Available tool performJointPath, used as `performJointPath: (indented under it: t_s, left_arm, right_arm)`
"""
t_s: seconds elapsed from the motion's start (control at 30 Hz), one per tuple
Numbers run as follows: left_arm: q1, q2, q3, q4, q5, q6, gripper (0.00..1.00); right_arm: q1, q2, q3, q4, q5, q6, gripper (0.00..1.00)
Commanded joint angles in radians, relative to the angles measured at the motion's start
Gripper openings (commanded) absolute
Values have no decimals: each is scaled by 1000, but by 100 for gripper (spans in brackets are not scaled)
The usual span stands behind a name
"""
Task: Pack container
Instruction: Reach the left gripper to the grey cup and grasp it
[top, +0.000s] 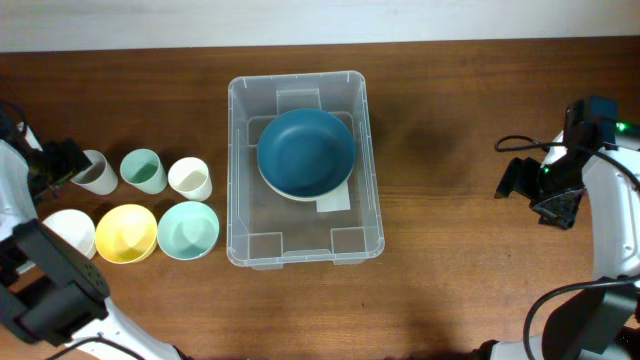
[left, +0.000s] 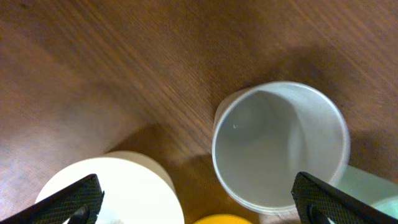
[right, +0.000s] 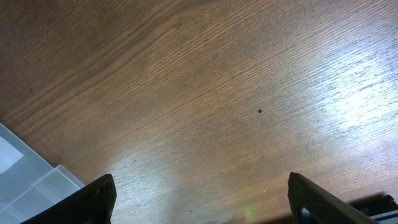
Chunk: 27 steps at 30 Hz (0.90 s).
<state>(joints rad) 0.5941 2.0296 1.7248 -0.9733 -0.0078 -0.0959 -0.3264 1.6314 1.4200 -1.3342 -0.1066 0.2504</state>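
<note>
The container (top: 236, 170) sits mid-frame in the overhead view, long sides running top to bottom and its top rim near the bench's (top: 450, 270) far edge. A blue bowl (top: 305, 152) fills its upper half, close to both side walls. A label (top: 336, 203) shows under the bowl's lower right. The container's lower half is bare base.

The left of the frame is crowded. A white cup (top: 97, 172), green cup (top: 144, 170) and cream cup (top: 190, 178) stand in a row. Below them a white bowl (top: 68, 232), yellow bowl (top: 126, 233) and mint bowl (top: 188, 230) sit rim to rim. The mint bowl's rim lies just beside the container's left wall, leaving little gap there.

The left gripper (top: 60, 162) is at the far left edge, beside the white cup. In its wrist view the fingers (left: 71, 199) stand wide apart at the lower corners and hold nothing. The cup's mouth lies between them, nearer the right-hand one.

The right gripper (top: 545, 195) hangs at the right of the frame, well apart from the container, with broad bare wood between. Its fingers (right: 99, 199) are spread wide and empty. In that view a container corner shows at lower left.
</note>
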Motion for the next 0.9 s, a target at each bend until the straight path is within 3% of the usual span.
performJointPath:
  t_s: [0.0, 0.07, 0.23, 0.27, 0.47, 0.6, 0.87]
  left_arm:
    - [-2, 88, 19, 16, 2, -9, 95]
    - [-2, 127, 19, 19, 2, -9, 89]
    - [-2, 158, 19, 50, 5, -9, 51]
    - [-3, 158, 19, 71, 8, -8, 36]
    - [-30, 158, 19, 120, 12, -8, 2]
    - [-52, 157, 48, 127, 12, -8, 1]
    - [-58, 54, 270, 3, 12, -5, 1]
  right_arm:
    - [6, -15, -3, 0, -6, -8, 84]
    - [6, -15, -3, -1, -6, -8, 84]
    - [6, -15, -3, -12, -6, -8, 84]
    - [6, -15, -3, -12, -6, -8, 84]
    - [6, -15, -3, -12, -6, -8, 84]
    - [6, -15, -3, -12, -6, -8, 84]
    - [6, -15, -3, -11, -6, -11, 84]
